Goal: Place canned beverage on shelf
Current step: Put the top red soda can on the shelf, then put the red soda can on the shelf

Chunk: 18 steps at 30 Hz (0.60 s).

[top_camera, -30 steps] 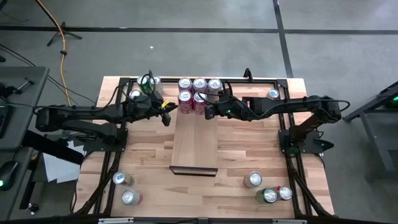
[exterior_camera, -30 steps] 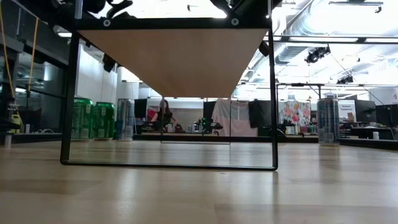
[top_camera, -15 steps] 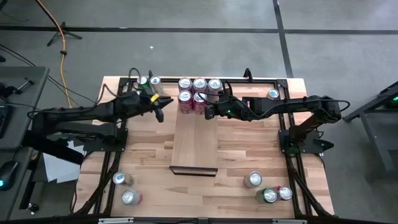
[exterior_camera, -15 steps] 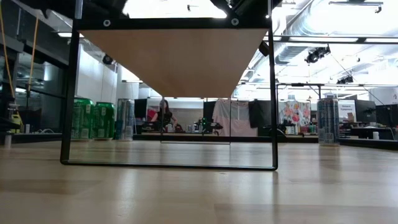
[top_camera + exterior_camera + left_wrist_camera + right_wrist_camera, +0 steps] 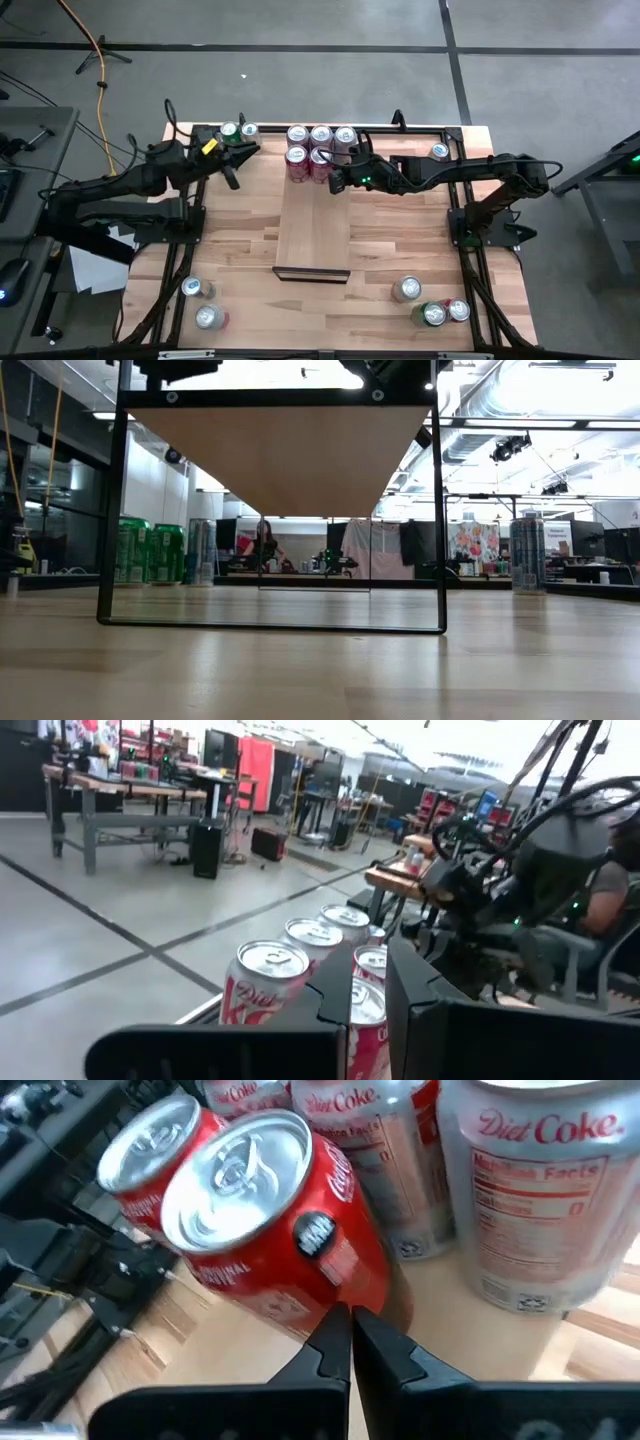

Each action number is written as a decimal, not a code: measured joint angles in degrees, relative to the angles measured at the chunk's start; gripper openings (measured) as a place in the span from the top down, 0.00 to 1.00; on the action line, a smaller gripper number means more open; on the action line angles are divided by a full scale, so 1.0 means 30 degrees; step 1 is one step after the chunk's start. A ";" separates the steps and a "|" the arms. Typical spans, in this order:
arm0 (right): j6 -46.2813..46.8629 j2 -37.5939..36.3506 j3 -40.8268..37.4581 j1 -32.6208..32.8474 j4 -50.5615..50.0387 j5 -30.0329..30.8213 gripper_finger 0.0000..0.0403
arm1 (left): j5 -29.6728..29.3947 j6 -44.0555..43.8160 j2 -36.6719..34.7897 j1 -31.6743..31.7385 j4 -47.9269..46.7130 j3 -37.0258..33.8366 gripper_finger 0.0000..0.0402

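Shelf (image 5: 313, 225), cans (image 5: 318, 150) at far end

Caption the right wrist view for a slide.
Shut right gripper pointing at a red Coca-Cola can beside Diet Coke cans.

light: bright, even, overhead | glare: ceiling lights blown white at upper frame, low view | shadows: soft, faint | blur: near cans (image 5: 260, 1220) soft in right wrist view, room hazy
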 joint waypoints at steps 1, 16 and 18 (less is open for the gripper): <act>-0.0112 -0.0114 -0.0003 0.0019 -0.0395 -0.0081 1.00 | 0.0000 -0.0094 -0.0095 -0.0048 -0.0022 0.0000 1.00; -0.6254 -0.7156 -0.0003 0.2582 -0.4973 -0.1266 1.00 | 0.3082 0.0755 0.0750 -0.3527 0.2546 0.0018 1.00; -0.6751 -0.7866 0.0004 0.2899 -0.4732 -0.1283 1.00 | 0.3076 0.1390 0.1024 -0.4056 0.2801 0.0017 1.00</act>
